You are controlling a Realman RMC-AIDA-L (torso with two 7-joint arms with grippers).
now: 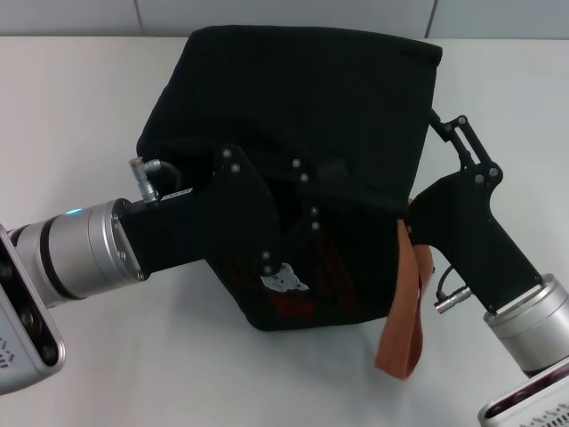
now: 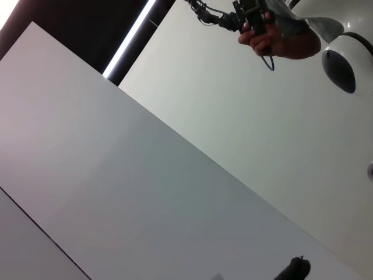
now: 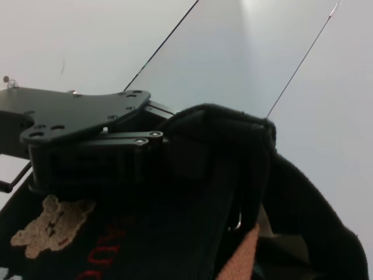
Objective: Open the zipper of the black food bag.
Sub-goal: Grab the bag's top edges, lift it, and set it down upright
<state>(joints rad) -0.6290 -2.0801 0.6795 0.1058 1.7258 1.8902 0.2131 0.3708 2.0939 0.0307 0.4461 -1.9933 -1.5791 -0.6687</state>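
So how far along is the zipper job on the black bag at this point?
Early to middle. Done: the left gripper is on the black food bag, its fingers pinching a fold of fabric at the top front. In hand: the right gripper is up against the bag's right edge near the orange strap. Left: the zipper isn't visible in any view, so no opening shows.

Black food bag [image 1: 293, 98] matt cloth; strap [image 1: 407, 311] perhaps leather.
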